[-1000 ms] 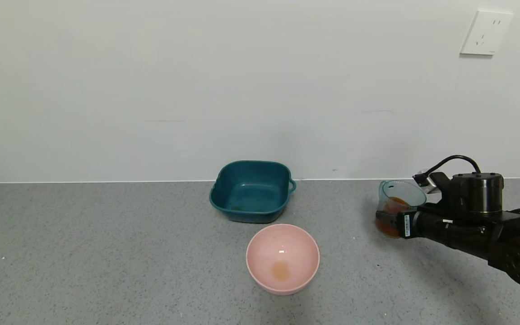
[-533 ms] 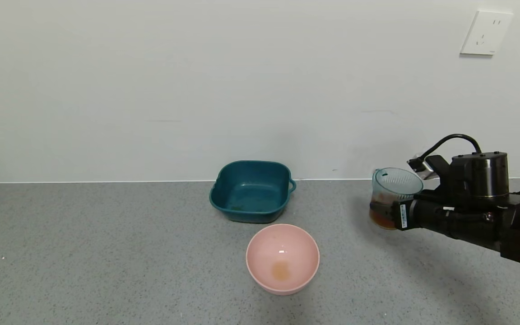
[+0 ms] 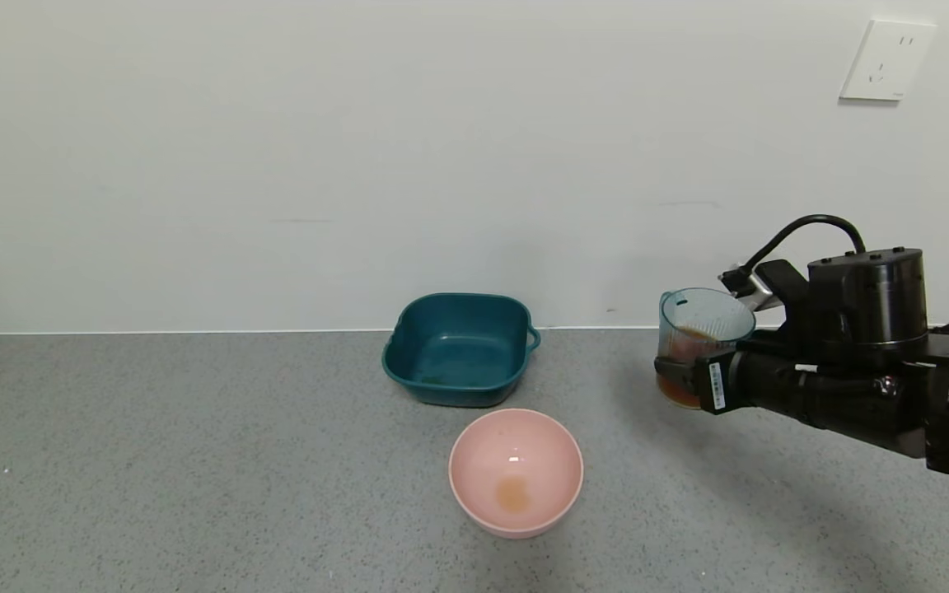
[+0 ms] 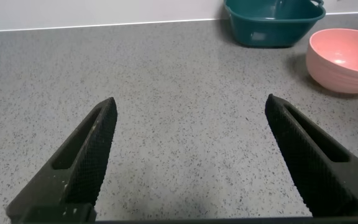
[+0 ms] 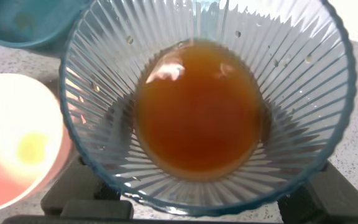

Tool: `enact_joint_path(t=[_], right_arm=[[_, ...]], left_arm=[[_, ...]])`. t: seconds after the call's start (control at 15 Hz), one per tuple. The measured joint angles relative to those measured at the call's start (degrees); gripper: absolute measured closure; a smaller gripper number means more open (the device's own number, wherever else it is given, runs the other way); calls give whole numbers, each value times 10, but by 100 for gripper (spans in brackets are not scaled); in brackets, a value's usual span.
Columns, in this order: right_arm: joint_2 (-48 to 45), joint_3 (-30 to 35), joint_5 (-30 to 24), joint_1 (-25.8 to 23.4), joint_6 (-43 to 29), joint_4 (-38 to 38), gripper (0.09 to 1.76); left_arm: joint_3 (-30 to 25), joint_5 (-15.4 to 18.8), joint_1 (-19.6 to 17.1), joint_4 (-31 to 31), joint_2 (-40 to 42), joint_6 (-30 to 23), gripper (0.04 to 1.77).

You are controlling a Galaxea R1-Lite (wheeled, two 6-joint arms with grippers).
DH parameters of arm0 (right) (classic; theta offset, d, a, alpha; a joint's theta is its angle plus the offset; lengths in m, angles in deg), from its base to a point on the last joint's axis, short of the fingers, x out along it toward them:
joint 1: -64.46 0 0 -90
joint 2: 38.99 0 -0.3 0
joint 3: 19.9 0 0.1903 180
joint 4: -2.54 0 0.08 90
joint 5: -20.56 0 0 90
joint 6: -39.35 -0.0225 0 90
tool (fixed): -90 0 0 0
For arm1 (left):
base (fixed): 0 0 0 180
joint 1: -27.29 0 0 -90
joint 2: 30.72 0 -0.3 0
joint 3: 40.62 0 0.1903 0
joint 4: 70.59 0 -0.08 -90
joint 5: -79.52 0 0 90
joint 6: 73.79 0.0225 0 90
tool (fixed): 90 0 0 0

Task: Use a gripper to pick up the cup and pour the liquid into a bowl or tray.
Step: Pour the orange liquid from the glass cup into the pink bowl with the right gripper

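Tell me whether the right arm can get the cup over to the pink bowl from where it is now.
Probably yes. The right gripper holds the cup lifted off the counter, to the right of the pink bowl. Only bare counter lies between them, and the teal tub sits behind the bowl, off that path.

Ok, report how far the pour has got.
Done: the right tool has the cup off the counter, upright, liquid inside. In hand: carrying it, well right of the pink bowl, which shows only a small orange patch. Left: tip it over the bowl. Left tool idle, open.
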Motion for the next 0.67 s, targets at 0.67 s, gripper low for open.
enact_joint_path(t=[0.67], right_arm=[[-6,-71,80,96,24,-84,52]], left_arm=[[0,0,0,0,0,0,9]])
